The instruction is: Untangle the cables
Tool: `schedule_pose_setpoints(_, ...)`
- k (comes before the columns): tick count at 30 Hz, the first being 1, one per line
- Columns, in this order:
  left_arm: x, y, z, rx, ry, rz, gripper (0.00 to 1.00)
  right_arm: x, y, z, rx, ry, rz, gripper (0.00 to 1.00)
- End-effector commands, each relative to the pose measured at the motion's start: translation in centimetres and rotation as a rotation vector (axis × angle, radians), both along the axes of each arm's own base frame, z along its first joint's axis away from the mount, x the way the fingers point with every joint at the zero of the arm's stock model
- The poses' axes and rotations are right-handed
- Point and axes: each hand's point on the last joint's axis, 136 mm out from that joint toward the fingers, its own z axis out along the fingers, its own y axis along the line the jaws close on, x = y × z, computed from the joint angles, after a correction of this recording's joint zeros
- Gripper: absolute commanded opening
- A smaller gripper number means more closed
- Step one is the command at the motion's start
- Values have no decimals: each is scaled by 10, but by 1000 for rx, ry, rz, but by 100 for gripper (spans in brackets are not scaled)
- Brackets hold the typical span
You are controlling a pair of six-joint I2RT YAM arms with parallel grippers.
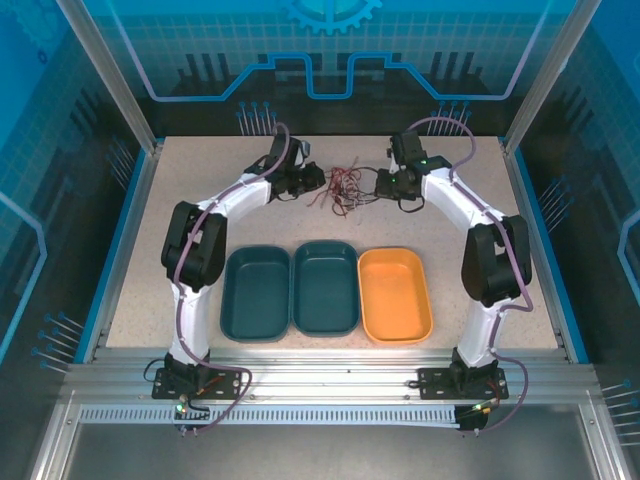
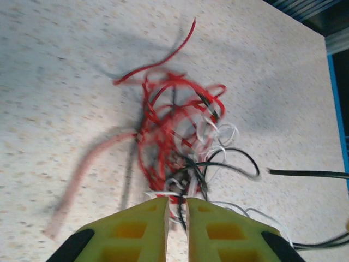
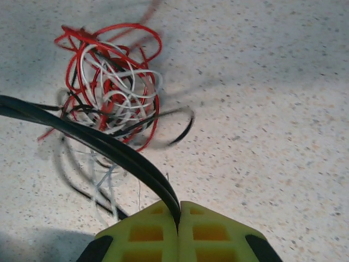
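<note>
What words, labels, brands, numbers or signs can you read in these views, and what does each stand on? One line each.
None: no word, number or brand is legible in any view.
Gear emblem on the blue backdrop: a picture, no letters.
Orange tray and cables: unmarked.
Left arm base: any label is too small to read.

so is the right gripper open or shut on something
Shut: the right gripper is closed with no gap, pinching a thin black cable.
</note>
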Motion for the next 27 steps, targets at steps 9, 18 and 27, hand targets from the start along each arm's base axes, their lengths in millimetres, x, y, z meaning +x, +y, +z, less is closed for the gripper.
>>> schedule_pose_setpoints(9,-3,12,16,-13,-42,21,32,-6,-5,50,52,-75,-11,8)
schedule_pose_setpoints(18,-17,-9,31,-112,-72,-31,71,-4,24,117,150,-214,81,4)
schedule_pose_setpoints(27,-30,-16,74,-175,-179,-85,87,10,58,194,204,-420,208,6)
